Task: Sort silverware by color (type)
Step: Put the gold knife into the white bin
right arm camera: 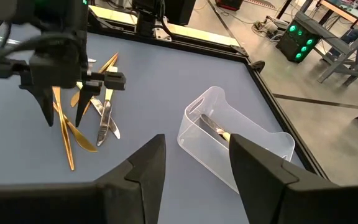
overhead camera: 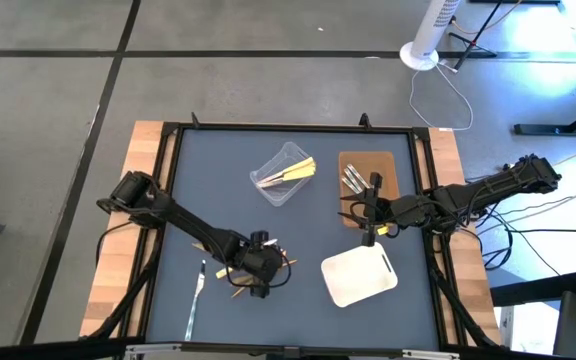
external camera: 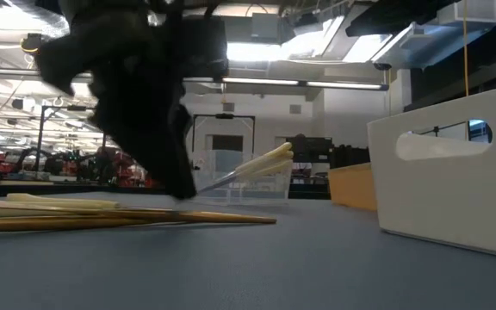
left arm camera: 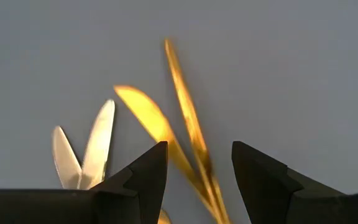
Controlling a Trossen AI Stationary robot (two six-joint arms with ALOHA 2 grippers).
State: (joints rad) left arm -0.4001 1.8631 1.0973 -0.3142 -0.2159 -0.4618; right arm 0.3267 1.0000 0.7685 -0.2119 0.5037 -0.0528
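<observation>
- Left gripper [overhead camera: 259, 268]: near the table's [overhead camera: 218, 160] front edge, fingers [left arm camera: 143, 177] parted, nothing between them, poised over orange-brown utensils [left arm camera: 188, 127] and pale yellow utensils [left arm camera: 98, 146].
- Right gripper [overhead camera: 370, 212]: over the brown tray [overhead camera: 383, 165] near the right edge, fingers apart, empty.
- Clear plastic tub [overhead camera: 280, 175]: toward the back edge, holding pale yellow utensils.
- Silver utensils [overhead camera: 352, 180]: on the brown tray.
- Silver utensil [overhead camera: 197, 290]: alone, front left.
- White tray [overhead camera: 360, 275]: front right.
- No legible writing.
</observation>
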